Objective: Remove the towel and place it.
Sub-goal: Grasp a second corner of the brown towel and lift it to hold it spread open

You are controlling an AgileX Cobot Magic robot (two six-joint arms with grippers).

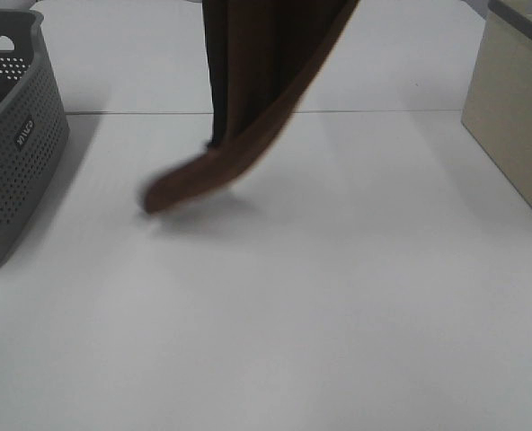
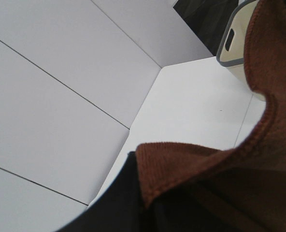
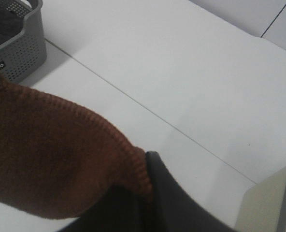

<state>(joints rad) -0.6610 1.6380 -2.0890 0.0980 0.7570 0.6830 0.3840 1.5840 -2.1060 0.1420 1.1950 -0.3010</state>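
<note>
Jaws on my left and right both pinch the towel [image 1: 248,81], hanging over the table [image 1: 356,305] near the basket [image 1: 14,162].

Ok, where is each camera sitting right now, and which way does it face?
Exterior high: mounted high off the arms, looking down across the table at the hanging towel; no arm shows.
Left wrist: on the left arm, facing the beige box past the towel; one dark finger shows.
Right wrist: on the right arm, facing the grey basket; one dark finger shows.
Shared: all three see the towel; the exterior view also shows the basket and the box.
</note>
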